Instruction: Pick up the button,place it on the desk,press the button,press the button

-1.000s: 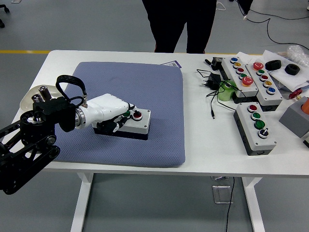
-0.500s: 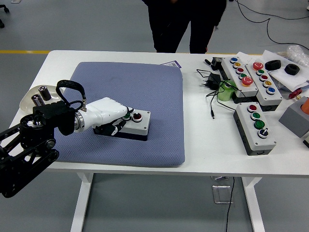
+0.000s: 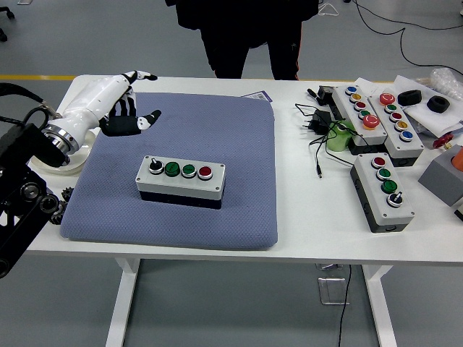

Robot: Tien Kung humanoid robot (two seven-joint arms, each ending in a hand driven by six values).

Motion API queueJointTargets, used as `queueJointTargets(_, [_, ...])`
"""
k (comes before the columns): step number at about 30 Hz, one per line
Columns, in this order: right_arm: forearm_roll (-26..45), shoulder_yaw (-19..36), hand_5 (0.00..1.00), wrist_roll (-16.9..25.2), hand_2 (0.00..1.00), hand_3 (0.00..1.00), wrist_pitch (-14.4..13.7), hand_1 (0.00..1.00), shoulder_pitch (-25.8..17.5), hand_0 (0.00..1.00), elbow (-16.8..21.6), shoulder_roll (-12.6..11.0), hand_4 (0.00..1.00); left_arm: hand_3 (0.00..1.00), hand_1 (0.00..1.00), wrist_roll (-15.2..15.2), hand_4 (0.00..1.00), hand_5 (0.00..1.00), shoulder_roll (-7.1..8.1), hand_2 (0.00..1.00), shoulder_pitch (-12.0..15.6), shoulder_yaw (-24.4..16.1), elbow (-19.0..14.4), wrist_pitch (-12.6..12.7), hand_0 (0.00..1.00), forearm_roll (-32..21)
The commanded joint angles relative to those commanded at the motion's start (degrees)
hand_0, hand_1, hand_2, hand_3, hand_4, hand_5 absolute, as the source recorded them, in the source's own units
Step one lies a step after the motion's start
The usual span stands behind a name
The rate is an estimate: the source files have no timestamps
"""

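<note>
I see my left hand (image 3: 124, 108) raised over the far-left corner of the blue quilted mat (image 3: 239, 137), its white-shelled, black-palmed fingers spread and holding nothing. The button box (image 3: 181, 181), a grey rectangular plastic case on a black base, lies free in the middle of the mat, with a black knob, two green buttons and a red one in a row. A person (image 3: 246, 32) in dark clothes stands at the far edge.
</note>
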Motion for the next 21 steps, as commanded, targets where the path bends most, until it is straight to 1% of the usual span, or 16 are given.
queueJointTargets(1, [0.0, 0.0, 0.135, 0.0, 0.714, 0.583, 0.0, 0.702, 0.0, 0.748, 0.0, 0.0, 0.182, 0.998, 0.905, -0.7, 0.924, 0.816, -0.36, 0.935, 0.1, -0.7, 1.1, 2.1, 0.905, -2.2])
queueJointTargets(2, [-0.1, 0.0, 0.135, 0.0, 0.714, 0.583, 0.0, 0.702, 0.0, 0.748, 0.0, 0.0, 0.182, 0.998, 0.905, -1.1, 0.924, 0.816, -0.68, 0.935, 0.2, -1.4, 2.1, 3.3, 0.905, -4.5])
queueJointTargets(3, [-0.1, 0.0, 0.135, 0.0, 0.714, 0.583, 0.0, 0.702, 0.0, 0.748, 0.0, 0.0, 0.182, 0.998, 0.905, -1.6, 0.924, 0.816, -1.04, 0.935, 0.2, -2.3, 3.3, 3.9, 0.905, -7.1])
queueJointTargets(4, [-0.1, 0.0, 0.135, 0.0, 0.714, 0.583, 0.0, 0.702, 0.0, 0.748, 0.0, 0.0, 0.182, 0.998, 0.905, -2.0, 0.924, 0.816, -1.37, 0.935, 0.3, -3.2, 4.8, 3.5, 0.905, -9.7])
queueJointTargets(5, [-0.1, -0.1, 0.135, 0.0, 0.714, 0.583, 0.0, 0.702, 0.0, 0.748, 0.0, 0.0, 0.182, 0.998, 0.925, -2.3, 0.912, 0.880, -1.57, 0.970, 0.3, -3.9, 6.0, 2.9, 0.931, -11.9])
queueJointTargets(7, [-0.1, -0.1, 0.135, 0.0, 0.714, 0.583, 0.0, 0.702, 0.1, 0.748, 0.0, 0.0, 0.182, 0.998, 0.925, -3.3, 0.912, 0.880, -1.90, 0.970, 0.5, -5.0, 8.1, 2.2, 0.931, -16.8])
queueJointTargets(10, [0.0, 0.0, 0.135, 0.0, 0.714, 0.583, 0.0, 0.702, 0.1, 0.748, 0.0, 0.0, 0.182, 0.998, 0.925, -5.5, 0.912, 0.880, -2.40, 0.970, 0.8, -6.3, 10.9, 2.1, 0.931, -24.2])
queueJointTargets(11, [-0.1, 0.0, 0.135, 0.0, 0.714, 0.583, 0.0, 0.702, 0.1, 0.748, 0.0, 0.0, 0.182, 0.998, 0.919, -5.8, 0.880, 0.998, -2.48, 0.955, 0.9, -6.6, 11.3, 1.9, 0.925, -26.4])
queueJointTargets(13, [-0.2, 0.0, 0.135, -0.1, 0.714, 0.583, 0.0, 0.702, 0.1, 0.748, 0.0, 0.0, 0.182, 0.998, 0.919, -6.6, 0.880, 0.998, -2.53, 0.955, 1.1, -6.9, 12.5, 0.7, 0.925, -31.3])
queueJointTargets(16, [-0.4, 0.2, 0.135, -0.1, 0.714, 0.583, 0.0, 0.702, 0.1, 0.748, 0.0, 0.1, 0.182, 0.998, 0.919, -7.0, 0.880, 0.998, -2.40, 0.955, 1.4, -6.8, 13.3, -1.0, 0.925, -38.4])
queueJointTargets(17, [-0.4, 0.2, 0.135, -0.1, 0.714, 0.583, 0.0, 0.702, 0.1, 0.748, 0.0, 0.1, 0.182, 0.998, 0.917, -7.1, 0.850, 0.998, -2.42, 0.942, 1.5, -6.8, 13.5, -1.2, 0.926, -41.0])
queueJointTargets(21, [-0.6, 0.3, 0.135, -0.1, 0.714, 0.583, 0.0, 0.702, 0.1, 0.748, 0.0, 0.1, 0.182, 0.998, 0.917, -7.1, 0.850, 0.998, -2.62, 0.942, 1.8, -7.1, 14.0, -1.1, 0.926, -50.6])
